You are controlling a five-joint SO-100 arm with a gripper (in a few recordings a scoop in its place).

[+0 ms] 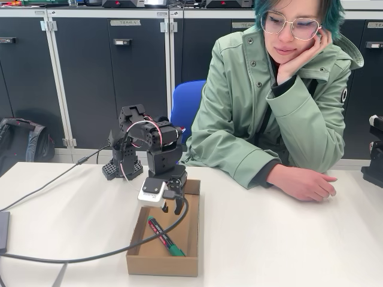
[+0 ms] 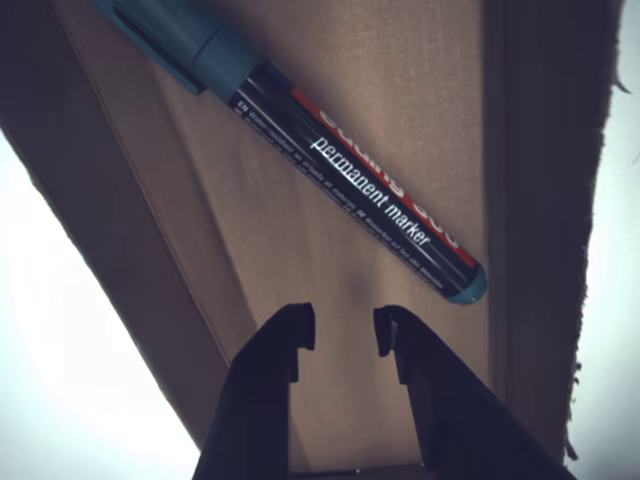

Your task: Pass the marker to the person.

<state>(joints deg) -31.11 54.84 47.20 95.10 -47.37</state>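
The marker (image 1: 166,237) lies flat on the floor of a shallow cardboard tray (image 1: 134,262), black barrel with a reddish label and green cap. My gripper (image 1: 173,208) hangs just above the tray's far end, behind the marker. In the wrist view the marker (image 2: 350,185) runs diagonally across the cardboard, cap toward the upper left, and my gripper (image 2: 344,333) stands open with a narrow gap, nothing between its fingers, just short of the marker's end. The person (image 1: 275,101) sits behind the table at the right, one hand (image 1: 305,182) resting on the tabletop, the other propping the chin.
The white table (image 1: 287,239) carries the arm's base (image 1: 122,164) at the back left. A black cable (image 1: 84,258) loops from the gripper across the tray's front left corner. A blue chair (image 1: 187,104) and dark cabinets stand behind. A black bag (image 1: 21,140) sits at the left.
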